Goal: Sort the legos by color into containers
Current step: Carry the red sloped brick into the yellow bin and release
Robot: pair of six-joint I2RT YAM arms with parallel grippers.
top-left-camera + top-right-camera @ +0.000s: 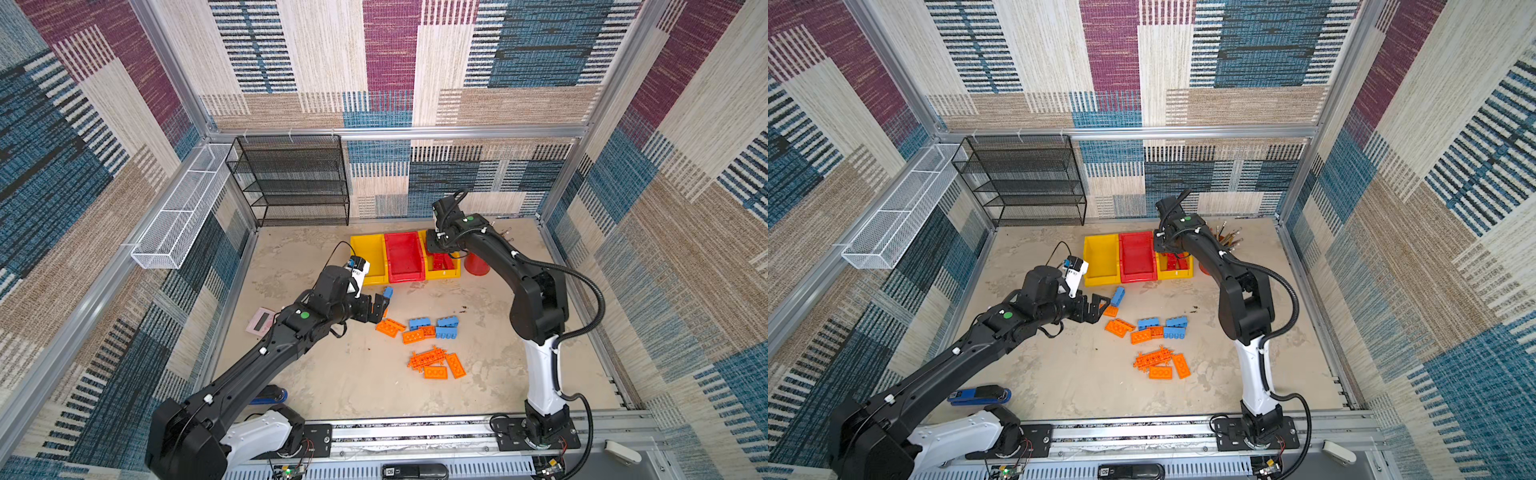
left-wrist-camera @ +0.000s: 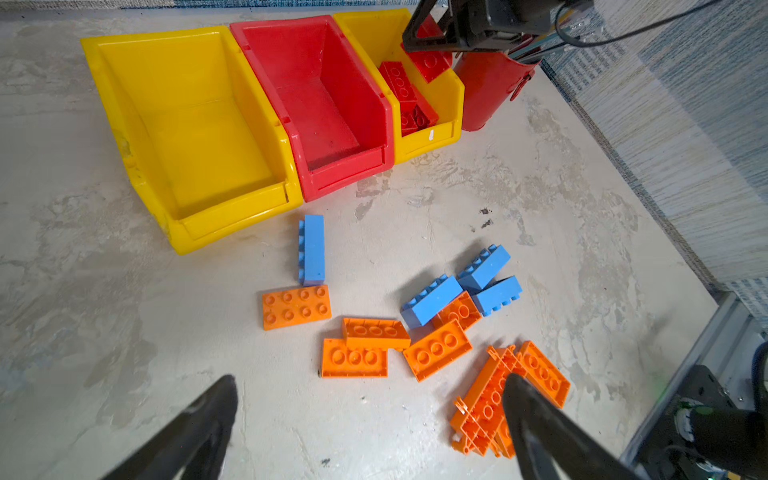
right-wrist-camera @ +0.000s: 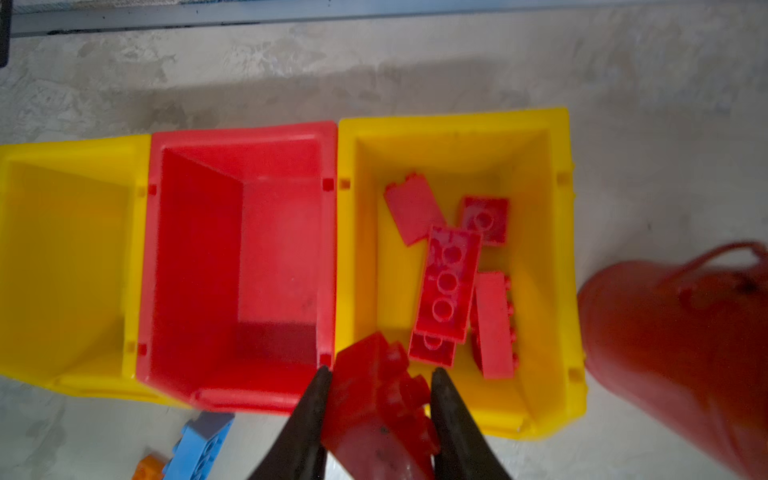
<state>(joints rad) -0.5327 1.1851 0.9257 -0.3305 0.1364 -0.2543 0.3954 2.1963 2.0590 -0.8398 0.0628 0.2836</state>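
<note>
**Right tool [image 3: 380, 376] closed on a red brick [image 3: 374, 415] above the right yellow bin [image 3: 457, 124]**

The red brick is pinched between the two dark fingers. It is tilted, with its studs turned to one side, and is carried clear of the bin's floor. Several other red bricks [image 3: 451, 282] are seen lying loose inside that same bin, some on their sides. The red bin [image 3: 241, 133] is set in the middle of the row, with the left yellow bin [image 2: 199, 137] on its other side. Each bin is pressed against its neighbour, and nothing is seen in these two. A round red pencil cup [image 2: 490, 91] is stood just beside the right yellow bin.

The left tool [image 2: 370, 386] is spread wide, with nothing between its fingers, above the table [image 2: 104, 332] near the loose pile. One blue brick [image 2: 311, 249] is laid on its side in front of the bins, its end against an orange brick [image 2: 297, 307]. Three more blue bricks [image 2: 432, 299] are clustered towards the right arm's side, mixed with orange bricks [image 2: 436, 355]. A toothed orange plate [image 2: 478, 415] is laid nearer the arms' bases. In the left wrist view it is partly hidden behind a finger of the left tool.
</note>
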